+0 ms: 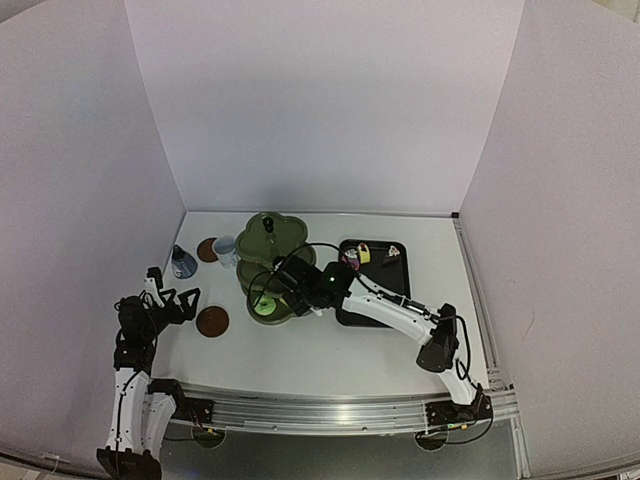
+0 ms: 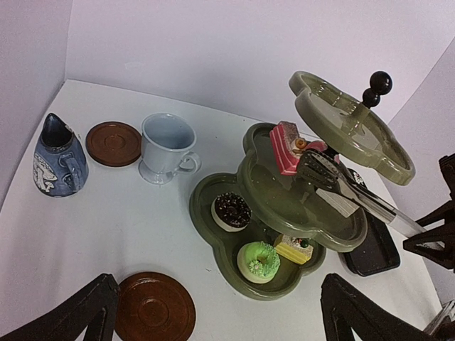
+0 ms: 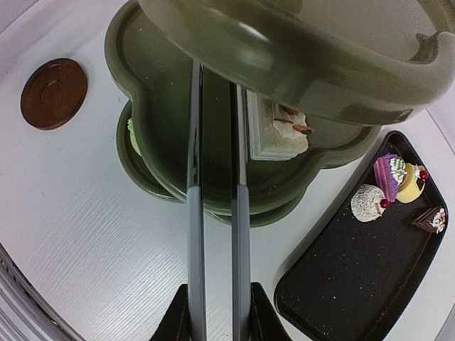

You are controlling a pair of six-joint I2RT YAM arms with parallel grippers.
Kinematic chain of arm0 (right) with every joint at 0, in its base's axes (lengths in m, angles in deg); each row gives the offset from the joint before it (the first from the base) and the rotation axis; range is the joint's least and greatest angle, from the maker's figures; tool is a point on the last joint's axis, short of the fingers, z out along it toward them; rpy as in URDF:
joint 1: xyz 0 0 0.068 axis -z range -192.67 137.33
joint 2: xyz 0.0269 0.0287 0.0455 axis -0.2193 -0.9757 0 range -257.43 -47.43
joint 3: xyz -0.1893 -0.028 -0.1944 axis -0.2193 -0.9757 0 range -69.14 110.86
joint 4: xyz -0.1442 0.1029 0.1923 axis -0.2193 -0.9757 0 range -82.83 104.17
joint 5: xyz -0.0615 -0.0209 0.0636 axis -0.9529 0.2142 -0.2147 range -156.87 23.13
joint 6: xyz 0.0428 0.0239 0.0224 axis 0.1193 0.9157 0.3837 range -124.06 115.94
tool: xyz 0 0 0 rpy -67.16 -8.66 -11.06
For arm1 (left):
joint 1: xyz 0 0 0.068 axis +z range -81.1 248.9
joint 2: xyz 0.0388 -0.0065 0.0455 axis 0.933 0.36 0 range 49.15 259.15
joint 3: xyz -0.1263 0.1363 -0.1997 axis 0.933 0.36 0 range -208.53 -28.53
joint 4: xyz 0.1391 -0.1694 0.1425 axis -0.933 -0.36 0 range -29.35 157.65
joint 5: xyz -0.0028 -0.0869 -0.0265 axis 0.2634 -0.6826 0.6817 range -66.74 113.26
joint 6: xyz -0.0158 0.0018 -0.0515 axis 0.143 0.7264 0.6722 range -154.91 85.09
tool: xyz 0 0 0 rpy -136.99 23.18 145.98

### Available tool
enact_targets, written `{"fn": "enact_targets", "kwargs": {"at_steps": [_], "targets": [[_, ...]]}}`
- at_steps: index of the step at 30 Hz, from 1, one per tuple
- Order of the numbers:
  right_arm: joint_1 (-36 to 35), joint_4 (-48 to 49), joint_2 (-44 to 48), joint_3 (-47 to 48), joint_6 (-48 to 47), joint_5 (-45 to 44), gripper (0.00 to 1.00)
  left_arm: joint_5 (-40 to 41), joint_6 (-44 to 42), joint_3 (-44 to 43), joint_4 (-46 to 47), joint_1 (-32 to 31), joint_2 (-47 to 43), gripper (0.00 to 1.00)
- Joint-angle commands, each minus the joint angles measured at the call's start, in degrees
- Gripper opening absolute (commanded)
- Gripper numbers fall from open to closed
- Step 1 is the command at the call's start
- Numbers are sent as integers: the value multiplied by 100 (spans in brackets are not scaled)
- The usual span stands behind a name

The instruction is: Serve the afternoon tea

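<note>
The olive-green three-tier stand stands mid-table. Its bottom tier holds a chocolate cake, a green cake and a yellow cake. A pink cake sits on the middle tier. My right gripper is shut on the thin metal tongs, whose tips reach over the middle tier right beside the pink cake. Far left, my left gripper hangs open and empty. White mug, blue-grey pot and two brown coasters stand left of the stand.
The black tray lies right of the stand with several small cakes: purple-pink, yellow, white and chocolate. White walls close in the table on three sides.
</note>
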Motion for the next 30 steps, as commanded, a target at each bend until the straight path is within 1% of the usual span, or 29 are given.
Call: {"fn": "enact_targets", "kwargs": {"at_steps": [1,6,12,15,21,30], "targets": [[26,227,-43,235,116,101,15,63,-37,-4,146,22,-49,100],[37,226,-56,240,153,137,20,91,-48,-4,133,28,-50,100],[44,223,-11,195,208,185,29,101,-57,-3,130,28,-47,100],[46,220,-1,191,223,125,32,91,-57,-3,128,23,-40,100],[41,224,79,193,141,279,32,93,-65,-4,119,26,-50,100],[33,235,549,-151,-9,724,30,110,-68,3,124,25,-47,100]]}}
